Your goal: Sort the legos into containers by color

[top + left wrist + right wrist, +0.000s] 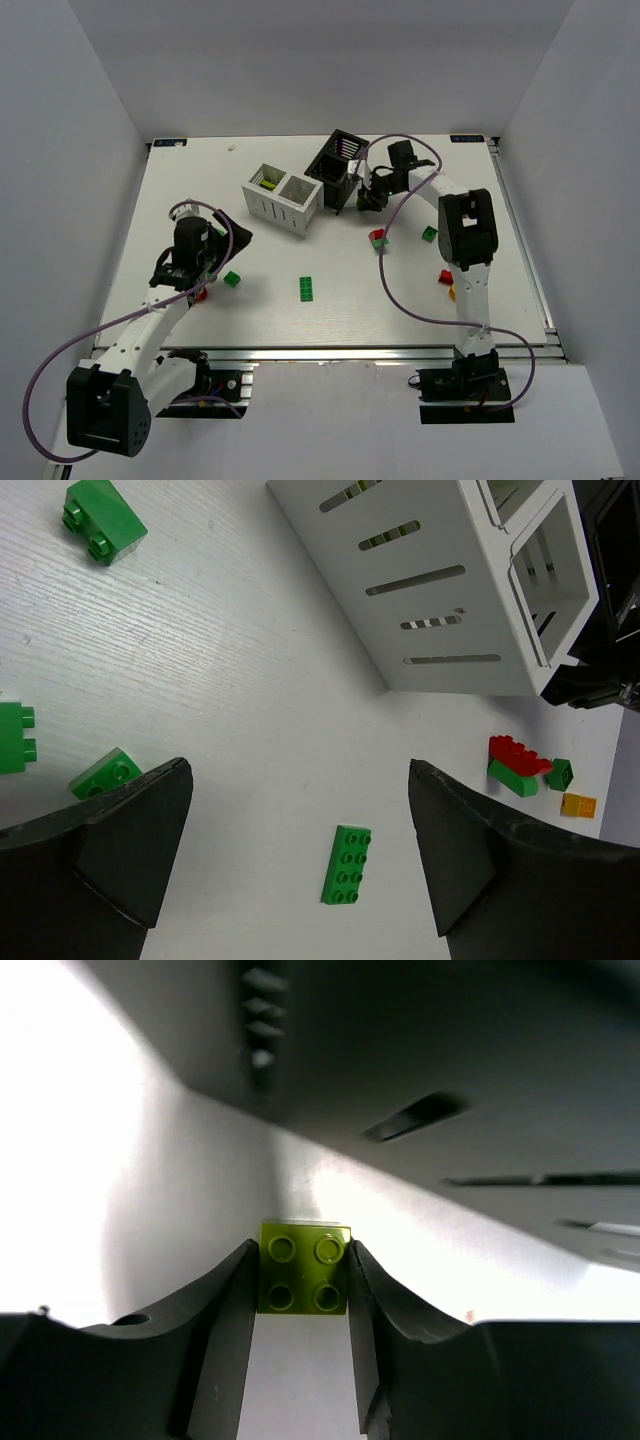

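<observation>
right gripper (303, 1252), right wrist view: both dark fingers (225, 1330) sit flush against opposite sides of a lime green 2x2 brick (304, 1285), clamped on it. the brick rests studs up on the table (150, 1160), just beside the slotted wall of the black container (450, 1070). judgement: because the brick lies so close to that wall, the fingers pinch along the wall, not across it. a straight lift seems needed before any carry.

left wrist view: left gripper (300, 780) is spread wide with nothing between its fingers. a dark green 2x4 brick (346, 865) lies flat on the table beyond the gap, untouched. three more green bricks lie near the left finger. the white container (450, 590) stands beyond. past its corner a red brick (518, 752) sits on a green one, with a small dark green brick (560, 773) and an orange-yellow brick (578, 804) just beside. judgement: the open hover reads as waiting, off to the left of the 2x4.

top external view: the two containers stand near each other at the far middle of the table. the black one looks tilted, with the right gripper low at its right side. a lime piece (268, 183) shows in the white container's left compartment, so that is the likely home for the held brick. most legos lie loose on the table, so sorting looks to be at an early stage.
</observation>
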